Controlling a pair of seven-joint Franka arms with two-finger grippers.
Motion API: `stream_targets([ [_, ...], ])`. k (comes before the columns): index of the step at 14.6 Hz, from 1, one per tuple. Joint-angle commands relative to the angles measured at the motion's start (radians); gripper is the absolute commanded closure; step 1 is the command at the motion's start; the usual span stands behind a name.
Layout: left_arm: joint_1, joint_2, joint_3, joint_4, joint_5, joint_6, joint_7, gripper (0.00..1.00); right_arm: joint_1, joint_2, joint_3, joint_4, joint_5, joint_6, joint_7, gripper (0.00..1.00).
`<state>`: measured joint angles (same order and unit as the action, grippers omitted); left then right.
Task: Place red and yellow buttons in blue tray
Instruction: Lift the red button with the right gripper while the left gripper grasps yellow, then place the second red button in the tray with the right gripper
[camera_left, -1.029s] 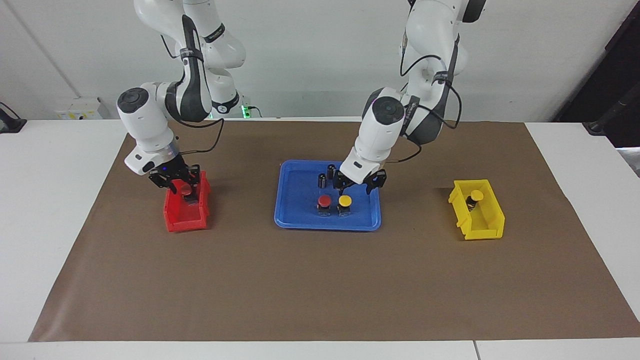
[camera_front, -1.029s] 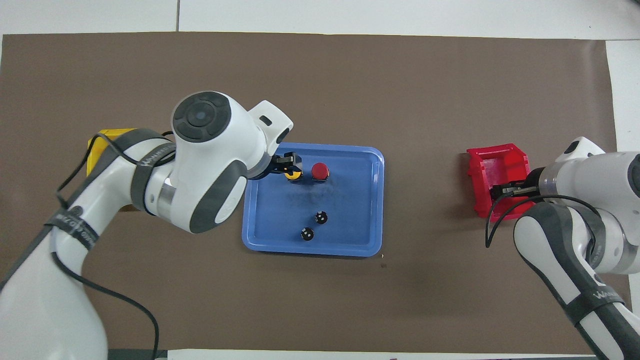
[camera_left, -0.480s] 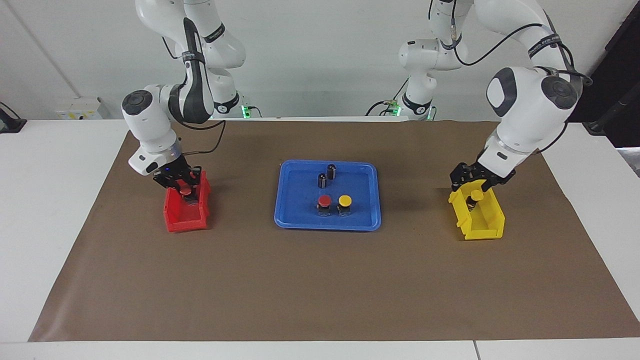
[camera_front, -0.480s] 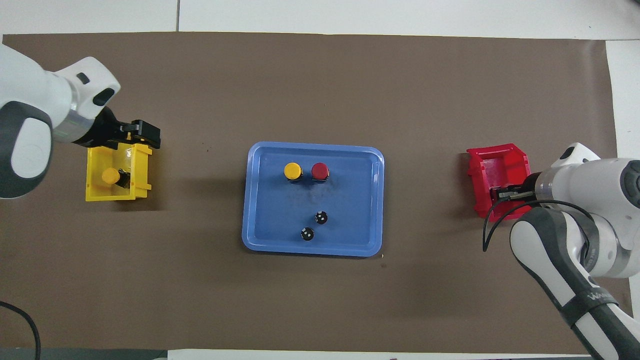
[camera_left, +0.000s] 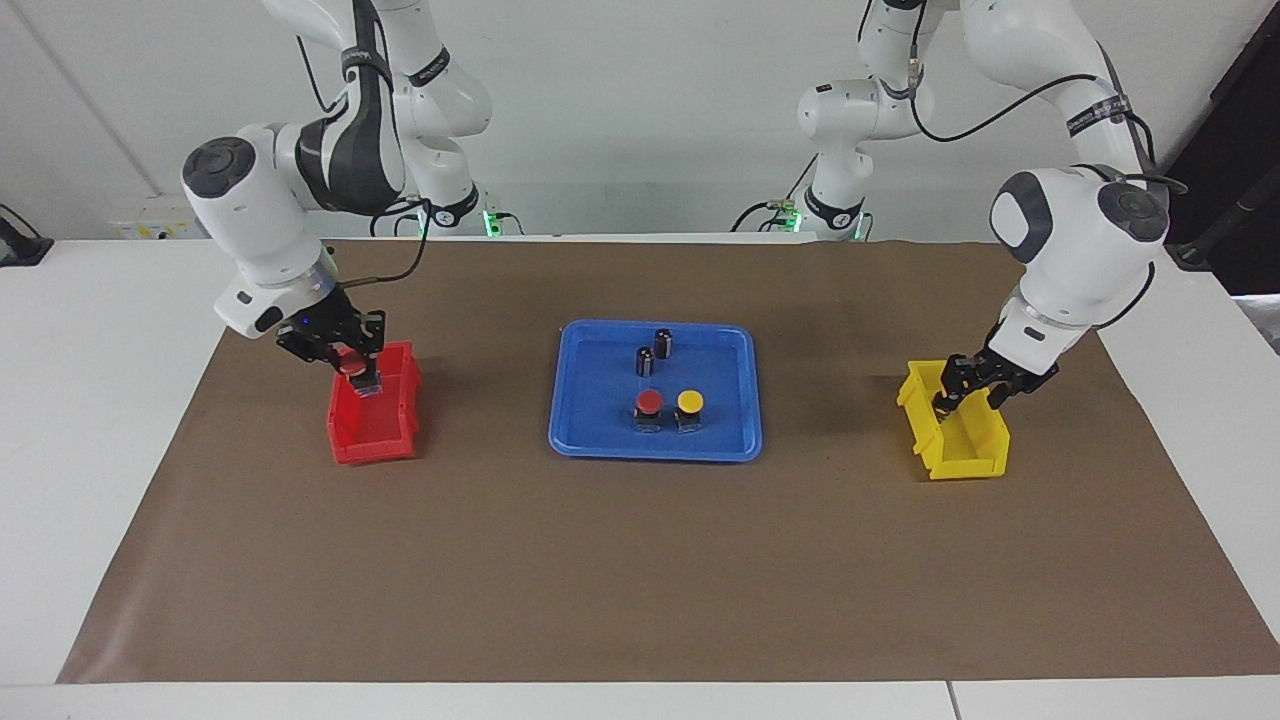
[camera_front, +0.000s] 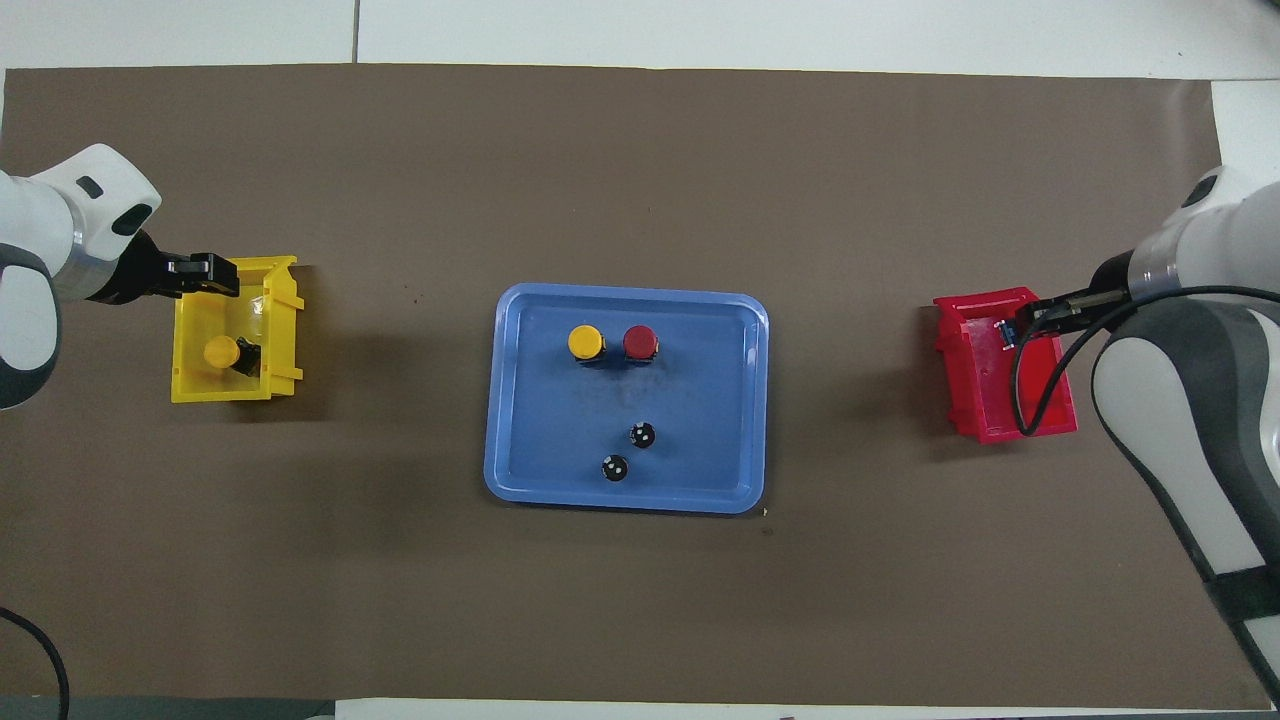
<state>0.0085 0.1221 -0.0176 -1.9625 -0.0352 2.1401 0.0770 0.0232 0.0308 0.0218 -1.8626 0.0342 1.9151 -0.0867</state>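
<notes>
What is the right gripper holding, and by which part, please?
The right gripper holds a red button over the red bin; by which part cannot be told.

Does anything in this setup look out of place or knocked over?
One thing: in the yellow bin, the yellow button lies tipped on its side, while the two buttons in the blue tray stand upright. Nothing looks spilled or damaged.

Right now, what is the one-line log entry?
right gripper: shut on red button, over red bin | left gripper: at yellow bin | blue tray: two buttons in
</notes>
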Motion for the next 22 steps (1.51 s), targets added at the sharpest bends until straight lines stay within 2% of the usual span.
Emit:
stream_targets([
  [1, 0.011, -0.025, -0.012, -0.097, 0.02, 0.086, 0.01, 0.35, 0.102, 0.115, 0.004, 0.192, 0.007, -0.041, 0.196, 0.69],
  [2, 0.024, -0.029, -0.012, -0.122, 0.02, 0.107, 0.01, 0.35, 0.159, 0.136, 0.004, 0.212, 0.0, -0.022, 0.266, 0.69],
  [6, 0.045, -0.059, -0.012, -0.199, 0.02, 0.141, 0.02, 0.34, 0.312, 0.187, 0.004, 0.165, -0.005, 0.142, 0.508, 0.69],
  [10, 0.05, -0.076, -0.013, -0.236, 0.02, 0.146, 0.018, 0.34, 0.411, 0.233, 0.004, 0.099, -0.027, 0.208, 0.582, 0.67],
  [11, 0.047, -0.078, -0.013, -0.239, 0.02, 0.146, 0.009, 0.51, 0.412, 0.241, 0.004, 0.089, -0.028, 0.213, 0.591, 0.67],
  [12, 0.048, -0.078, -0.013, -0.239, 0.02, 0.146, 0.015, 0.95, 0.412, 0.238, 0.004, 0.067, -0.028, 0.226, 0.594, 0.66],
  [13, 0.044, -0.075, -0.013, -0.231, 0.02, 0.149, 0.012, 0.99, 0.412, 0.23, 0.004, 0.031, -0.028, 0.251, 0.593, 0.66],
  [15, 0.036, -0.062, -0.013, -0.167, 0.021, 0.091, 0.004, 0.99, 0.414, 0.224, 0.004, -0.027, -0.028, 0.304, 0.594, 0.65],
  [16, 0.021, -0.061, -0.015, -0.117, 0.021, 0.017, 0.0, 0.99, 0.419, 0.233, 0.004, -0.041, -0.028, 0.321, 0.594, 0.65],
  [19, -0.063, -0.039, -0.016, 0.162, 0.078, -0.277, -0.067, 0.99, 0.446, 0.262, 0.004, -0.04, -0.028, 0.325, 0.62, 0.65],
  [20, -0.117, -0.03, -0.016, 0.209, 0.081, -0.298, -0.173, 0.99, 0.449, 0.262, 0.004, -0.04, -0.028, 0.323, 0.627, 0.65],
  [22, -0.246, -0.022, -0.018, 0.211, 0.081, -0.235, -0.41, 0.99, 0.449, 0.262, 0.004, -0.044, -0.028, 0.323, 0.63, 0.63],
])
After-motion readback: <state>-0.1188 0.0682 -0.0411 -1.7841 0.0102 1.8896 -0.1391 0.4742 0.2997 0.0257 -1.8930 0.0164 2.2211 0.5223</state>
